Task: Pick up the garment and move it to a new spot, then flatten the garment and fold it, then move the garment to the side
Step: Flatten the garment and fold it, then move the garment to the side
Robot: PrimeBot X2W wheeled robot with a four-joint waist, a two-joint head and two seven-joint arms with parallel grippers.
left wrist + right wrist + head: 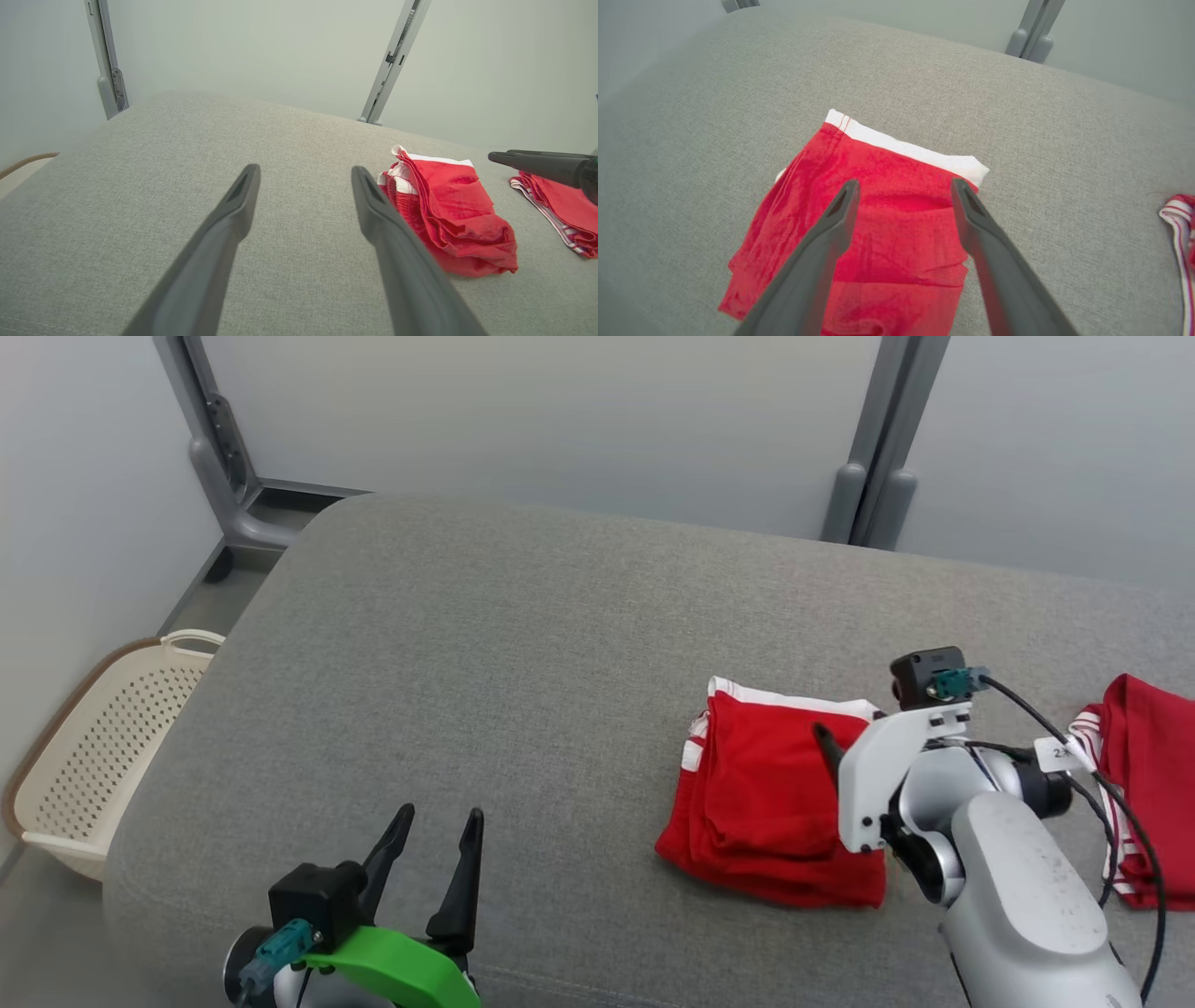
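The garment is red with a white band and lies folded on the grey cushioned surface, right of centre. My right gripper hovers over the garment's right part. In the right wrist view this gripper is open, its fingers spread above the red cloth with nothing between them. My left gripper stands open at the lower left, far from the garment. The left wrist view has the left gripper above bare surface, with the garment to its right.
A second red garment with striped trim lies at the right edge of the surface. A cream perforated basket sits on the floor to the left. Grey posts and pale walls stand behind.
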